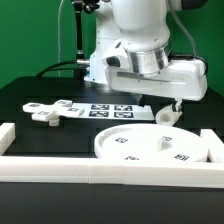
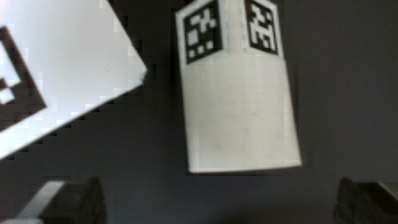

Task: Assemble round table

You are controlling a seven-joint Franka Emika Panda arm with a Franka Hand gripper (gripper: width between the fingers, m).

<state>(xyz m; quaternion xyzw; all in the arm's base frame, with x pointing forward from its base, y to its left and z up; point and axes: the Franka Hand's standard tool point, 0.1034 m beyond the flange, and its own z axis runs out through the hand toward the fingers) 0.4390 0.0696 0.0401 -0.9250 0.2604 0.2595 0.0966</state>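
Exterior view: arm (image 1: 140,45) hangs low over the bench (image 1: 30,95), wrist down, just behind the disc (image 1: 135,145). Its fingers are mostly hidden. Foot (image 1: 50,110) lies at this view's left.

Wrist view: pincer (image 2: 217,203) is spread with its tips cut off. Leg (image 2: 238,90) lies untouched, long axis running away from the fingers, tagged end far.

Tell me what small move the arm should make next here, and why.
Probably ease the end effector down around the short cylinder leg, then close. In the wrist view its fingers stand wide apart with nothing between them. The leg sits free, in line with their gap, next to the marker board. So a grasp looks set up but not yet made.
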